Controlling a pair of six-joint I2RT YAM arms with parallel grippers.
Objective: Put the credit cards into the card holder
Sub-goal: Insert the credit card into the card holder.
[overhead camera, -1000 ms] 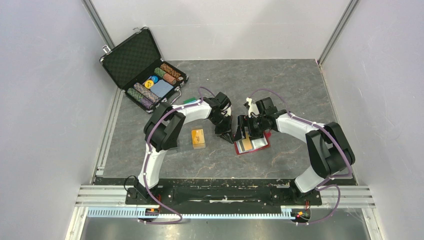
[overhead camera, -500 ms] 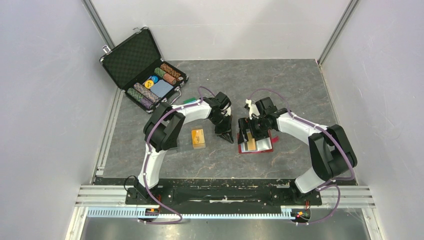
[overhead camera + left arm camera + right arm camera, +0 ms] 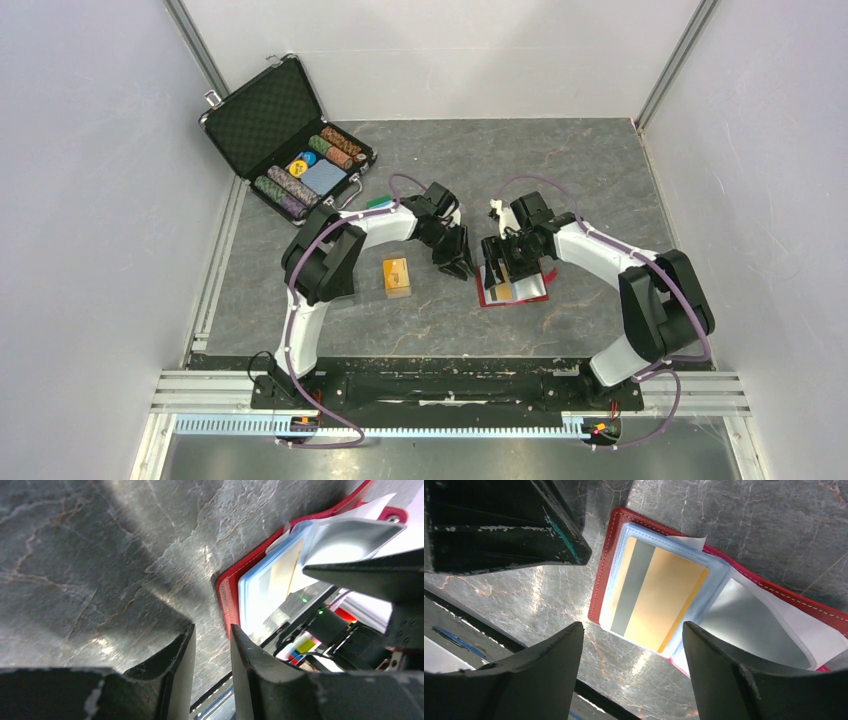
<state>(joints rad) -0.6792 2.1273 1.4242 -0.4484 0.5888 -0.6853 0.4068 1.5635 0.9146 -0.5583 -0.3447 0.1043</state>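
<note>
While the small red leather-like folding card holder (image 3: 520, 293) lies spread open on the grey marbled worktop (image 3: 600, 170), one flat orange-gold plastic credit card (image 3: 656, 602) sits inside its clear sleeve, apparently fully seated. Directly above the holder hangs the right tool (image 3: 629, 630), jaws wide and empty. Just left of the holder the left tool (image 3: 212, 630) is low by the red edge, jaws slightly parted around nothing, perhaps placed there to steady the holder. Further left of the holder lies a small pile of orange-gold cards (image 3: 397, 276), not yet stowed.
</note>
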